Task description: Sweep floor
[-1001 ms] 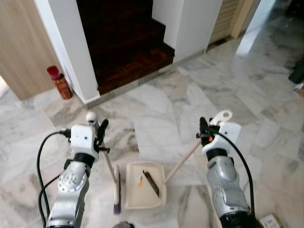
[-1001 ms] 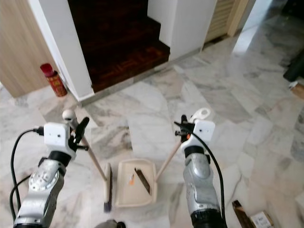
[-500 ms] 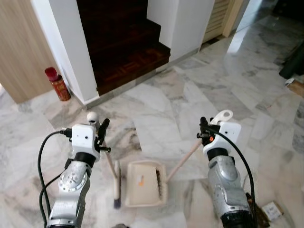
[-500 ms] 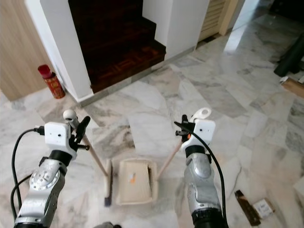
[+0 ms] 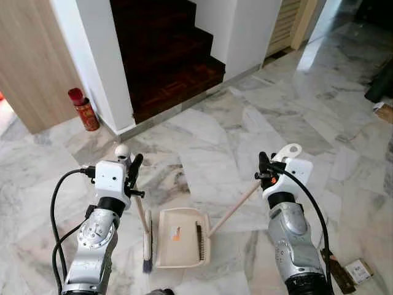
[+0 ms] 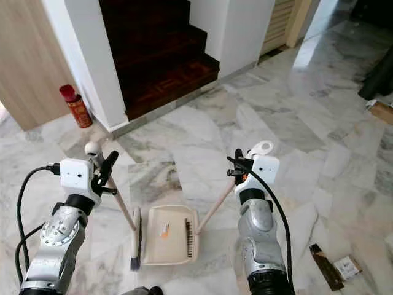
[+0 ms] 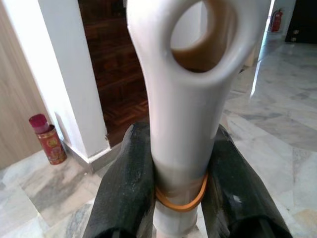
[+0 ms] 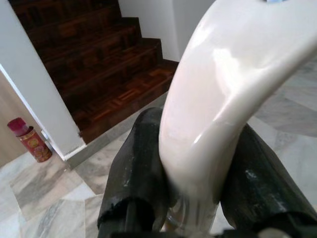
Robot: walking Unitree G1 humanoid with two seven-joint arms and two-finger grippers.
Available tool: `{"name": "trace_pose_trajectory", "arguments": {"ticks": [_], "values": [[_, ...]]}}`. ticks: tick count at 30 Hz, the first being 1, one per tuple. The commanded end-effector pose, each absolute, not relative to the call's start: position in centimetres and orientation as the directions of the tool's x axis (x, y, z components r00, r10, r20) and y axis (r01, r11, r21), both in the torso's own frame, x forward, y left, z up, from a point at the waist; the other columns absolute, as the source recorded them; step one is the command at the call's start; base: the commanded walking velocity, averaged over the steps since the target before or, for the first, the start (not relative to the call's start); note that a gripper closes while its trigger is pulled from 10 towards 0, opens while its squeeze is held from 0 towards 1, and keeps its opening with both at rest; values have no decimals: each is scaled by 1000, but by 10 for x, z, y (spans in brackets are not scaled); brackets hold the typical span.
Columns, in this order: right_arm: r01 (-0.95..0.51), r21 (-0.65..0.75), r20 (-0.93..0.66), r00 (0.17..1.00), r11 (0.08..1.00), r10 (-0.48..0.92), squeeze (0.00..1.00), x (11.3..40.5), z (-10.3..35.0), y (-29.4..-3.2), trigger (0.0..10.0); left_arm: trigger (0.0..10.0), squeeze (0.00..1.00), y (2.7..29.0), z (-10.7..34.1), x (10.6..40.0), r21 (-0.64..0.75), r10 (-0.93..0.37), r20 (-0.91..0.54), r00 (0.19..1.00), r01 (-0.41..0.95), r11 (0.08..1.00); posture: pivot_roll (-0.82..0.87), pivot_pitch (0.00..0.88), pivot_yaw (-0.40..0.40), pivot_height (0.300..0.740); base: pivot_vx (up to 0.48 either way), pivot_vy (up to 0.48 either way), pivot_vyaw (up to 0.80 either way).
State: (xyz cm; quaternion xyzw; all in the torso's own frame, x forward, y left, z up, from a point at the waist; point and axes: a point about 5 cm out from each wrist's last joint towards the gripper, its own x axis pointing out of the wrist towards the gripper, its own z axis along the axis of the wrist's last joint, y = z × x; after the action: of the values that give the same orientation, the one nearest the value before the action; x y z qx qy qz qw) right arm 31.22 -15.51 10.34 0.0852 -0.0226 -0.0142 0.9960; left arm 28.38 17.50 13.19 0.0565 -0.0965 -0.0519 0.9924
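While my head camera looks down, my left gripper is clamped on the top of the broom handle, and my right gripper is clamped on the top of the dustpan handle. Just ahead of me on the marble floor, the broom head stands touching the dustpan's left edge, and the cream pan lies flat with a small orange scrap and a dark comb-like strip inside. My wrist cameras add what the head views cannot: the left one shows both black fingers pressed against a white handle end with a hanging hole and an orange band, and the right one shows my fingers squeezing a curved glossy cream grip. Farther off, a red canister stands by a white wall beside dark wooden stairs. At my lower right, a small box lies on the floor.
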Motion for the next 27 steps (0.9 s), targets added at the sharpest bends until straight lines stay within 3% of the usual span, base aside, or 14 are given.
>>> {"name": "trace_pose_trajectory", "arguments": {"ticks": [1, 27], "values": [[25, 183, 80, 996, 983, -40, 0, 315, 113, -156, 10000, 10000, 0, 174, 139, 284, 119, -122, 215, 969, 98, 988, 126, 123, -38, 740, 0, 259, 0], [18, 184, 60, 998, 983, -29, 0, 315, 111, -155, 10000, 10000, 0, 174, 139, 284, 118, -115, 213, 970, 91, 989, 125, 147, -41, 740, 0, 279, 0]]}}
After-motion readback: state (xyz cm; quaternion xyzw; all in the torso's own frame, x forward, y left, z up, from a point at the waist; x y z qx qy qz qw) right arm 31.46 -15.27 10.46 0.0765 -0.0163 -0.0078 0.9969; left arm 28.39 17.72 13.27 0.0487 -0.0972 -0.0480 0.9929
